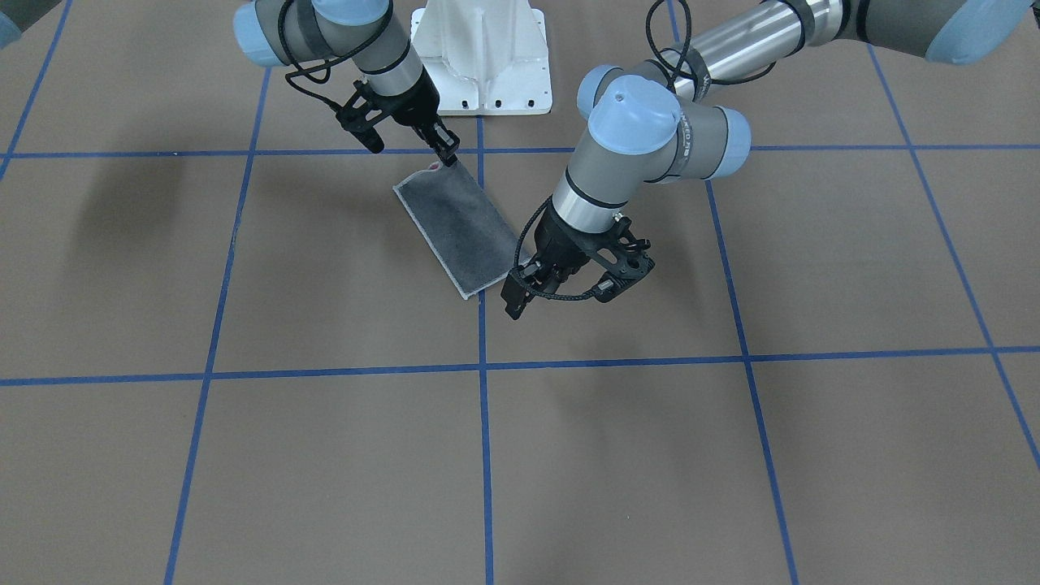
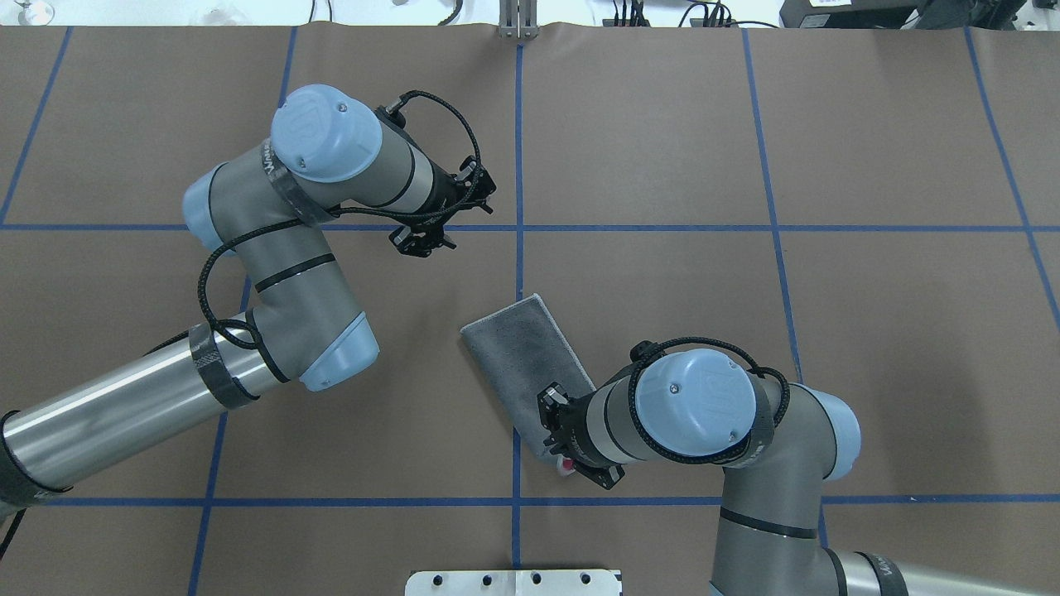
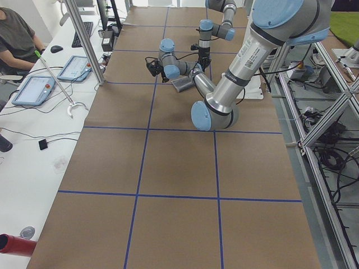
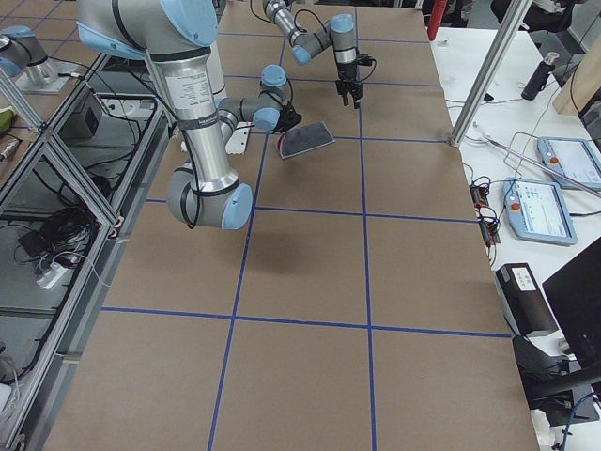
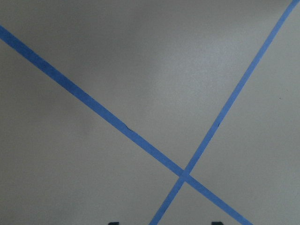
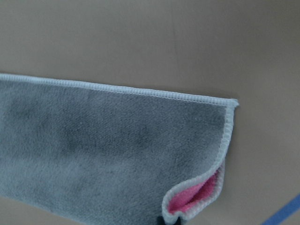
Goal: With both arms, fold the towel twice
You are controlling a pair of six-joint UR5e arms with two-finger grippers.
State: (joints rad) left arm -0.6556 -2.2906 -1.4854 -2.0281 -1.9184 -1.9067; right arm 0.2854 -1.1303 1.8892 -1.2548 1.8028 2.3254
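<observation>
The towel (image 1: 459, 227) lies on the table (image 1: 325, 471) a short way in front of the white base (image 1: 481, 65). It is folded once into a long strip, grey side out, and set at an angle to the base.

The right claw (image 1: 445, 153) is at the towel corner nearest to the base. Its fingers look closed on this corner, which curls up so that the pink inside (image 6: 197, 194) shows. I cannot tell if it holds both layers or only the upper one.

The left claw (image 2: 422, 242) is farther from the base than the whole towel, and off to the robot's left. It hangs over bare table with only blue tape (image 5: 93, 105) under it. Its fingertips stand apart and hold nothing.

I judge that the second fold is starting, with only one corner taken so far. To do it well, the left claw should come to the other corner of the same short end, the one near the base, and pinch both layers there. Then both claws should lift together and only a little, keeping the edge between them straight. They should carry it away from the base and lay it on the far short end, hem on hem. If the right claw lifts alone, the strip will probably twist and the first fold may open.
</observation>
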